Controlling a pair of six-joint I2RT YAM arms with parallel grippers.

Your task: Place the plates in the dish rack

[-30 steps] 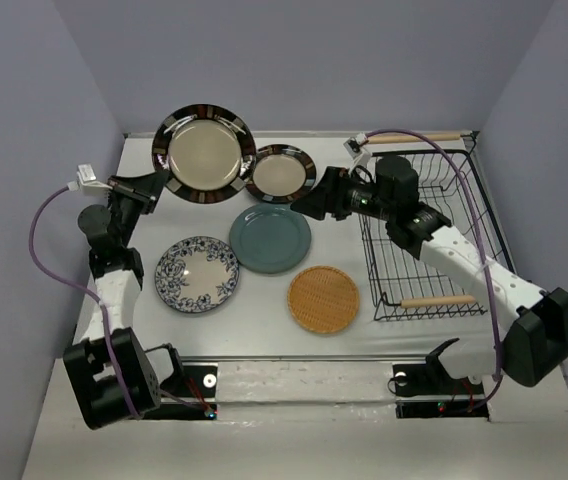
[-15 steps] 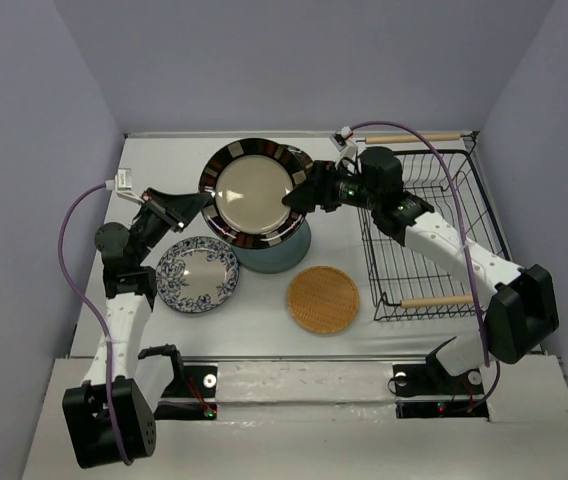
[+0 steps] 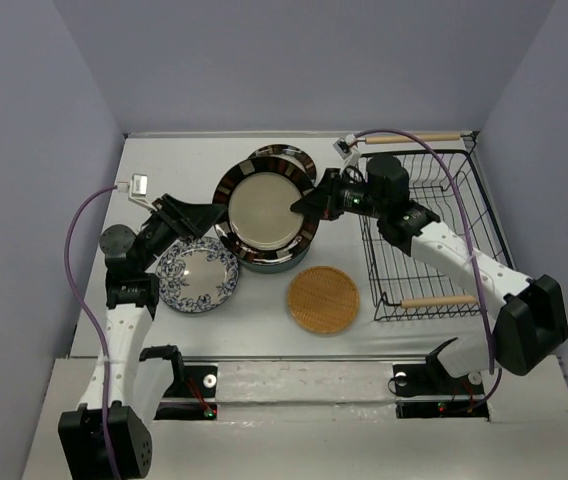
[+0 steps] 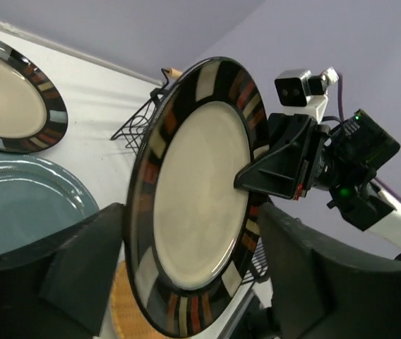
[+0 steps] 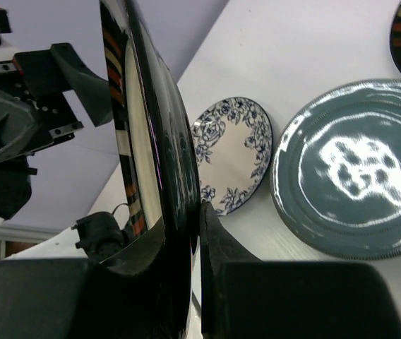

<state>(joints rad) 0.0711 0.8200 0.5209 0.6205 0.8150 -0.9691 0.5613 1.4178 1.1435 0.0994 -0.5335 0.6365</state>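
A large cream plate with a dark striped rim (image 3: 267,210) stands tilted up above the table. My right gripper (image 3: 309,205) is shut on its right rim; in the right wrist view the fingers (image 5: 218,244) pinch the plate's edge (image 5: 151,141). My left gripper (image 3: 199,218) is open with the plate (image 4: 200,191) between its spread fingers (image 4: 80,261). A second striped plate (image 3: 286,157) lies behind. A teal plate (image 3: 264,264) lies mostly hidden beneath. The floral plate (image 3: 197,275) and wicker plate (image 3: 323,298) lie flat. The black wire dish rack (image 3: 424,240) stands on the right.
The rack has wooden rod handles at the back (image 3: 414,137) and front (image 3: 439,301). Purple cables loop from both wrists. Grey walls close in the table on three sides.
The left gripper has let go of the striped plate and opened. The right gripper has shut on the plate's right rim. The plate has shifted a little right and down.
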